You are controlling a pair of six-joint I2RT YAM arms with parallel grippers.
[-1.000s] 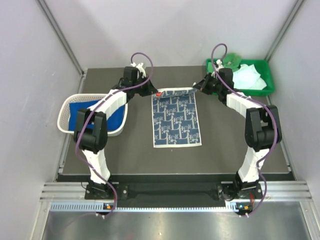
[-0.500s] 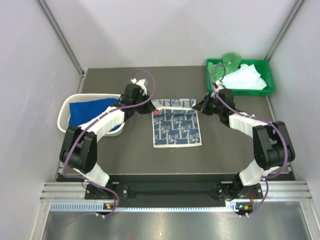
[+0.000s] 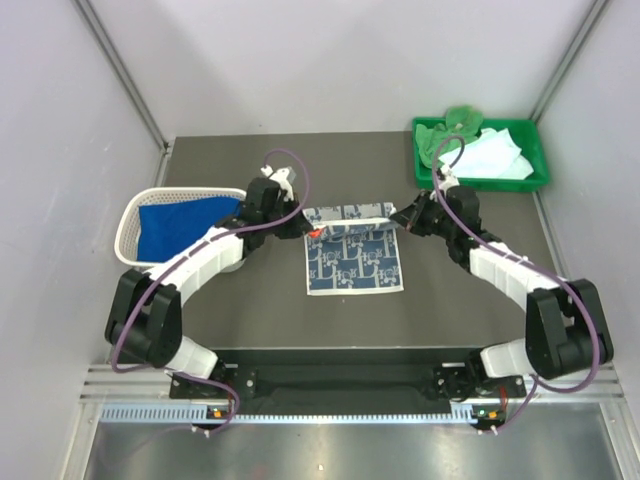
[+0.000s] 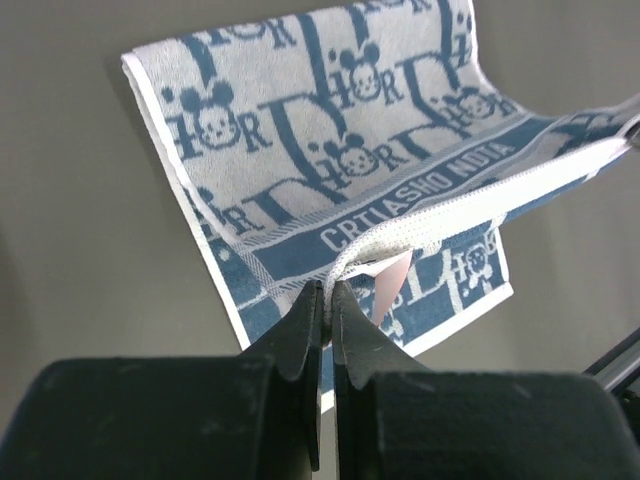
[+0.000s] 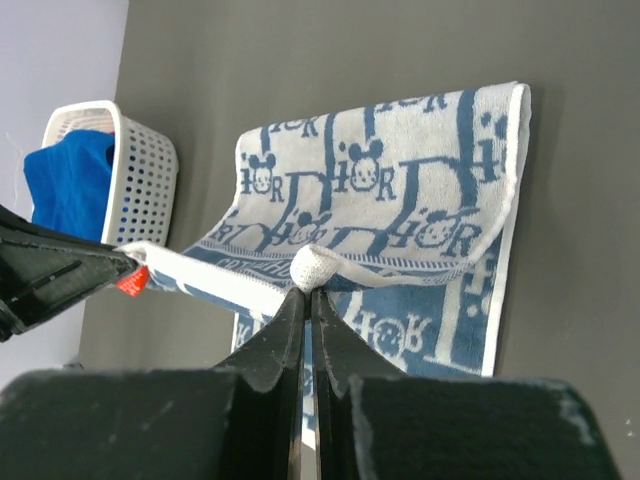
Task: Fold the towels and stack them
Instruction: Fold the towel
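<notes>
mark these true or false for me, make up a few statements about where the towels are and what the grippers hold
1. The left gripper and right gripper are each shut on the far edge of the patterned towel. True.
2. The blue towel lies in the green tray. False: it sits in the white basket.
3. The patterned towel's near part lies flat on the table. True.
4. The green tray holds nothing. False: it holds a green towel and a pale towel.
</notes>
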